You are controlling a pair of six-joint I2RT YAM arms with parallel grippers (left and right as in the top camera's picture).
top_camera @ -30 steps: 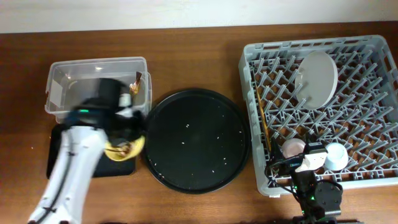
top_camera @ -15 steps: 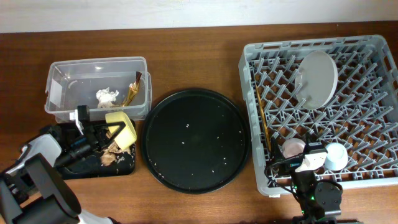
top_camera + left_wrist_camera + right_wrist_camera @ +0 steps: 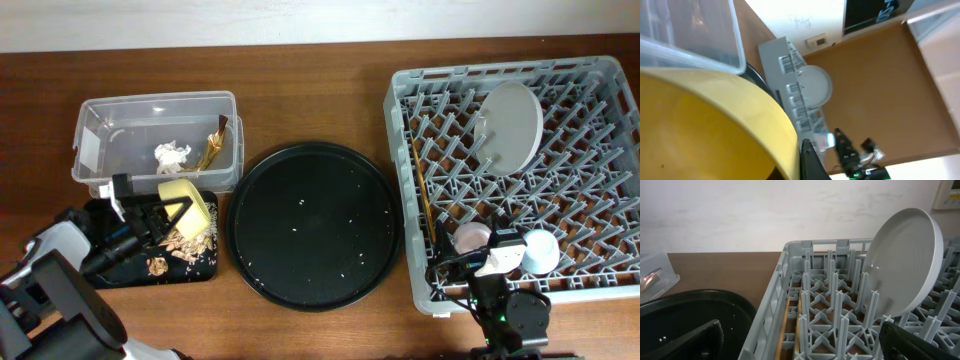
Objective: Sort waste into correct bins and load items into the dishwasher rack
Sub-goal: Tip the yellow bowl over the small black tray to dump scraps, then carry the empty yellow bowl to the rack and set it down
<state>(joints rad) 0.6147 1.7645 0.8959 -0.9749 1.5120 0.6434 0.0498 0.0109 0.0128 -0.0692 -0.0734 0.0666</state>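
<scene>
My left gripper (image 3: 150,215) is shut on the rim of the small yellow bowl (image 3: 186,198), held tilted over the shallow black tray (image 3: 120,268). Brownish food scraps (image 3: 185,241) lie in that tray. The bowl (image 3: 705,125) fills the lower left of the left wrist view, one finger (image 3: 807,160) against its rim. The clear tub (image 3: 95,150) holds the white tissue (image 3: 172,155) and the gold foil wrapper (image 3: 212,150). The grey rack (image 3: 600,200) holds the upright plate (image 3: 512,125), chopsticks (image 3: 422,195), pink cup (image 3: 470,237) and blue cup (image 3: 543,252). My right gripper (image 3: 805,345) is open over the rack's front left.
The large round black tray (image 3: 315,225) lies between the bins and the rack, with small white specks on it. The right wrist view shows the plate (image 3: 902,265), rack pegs (image 3: 835,305), chopsticks (image 3: 790,315) and the round tray's edge (image 3: 685,315).
My left arm has pulled back to the lower left with the yellow bowl, which is now tipped. Food scraps have spread out in the black tray. The right arm has not moved.
</scene>
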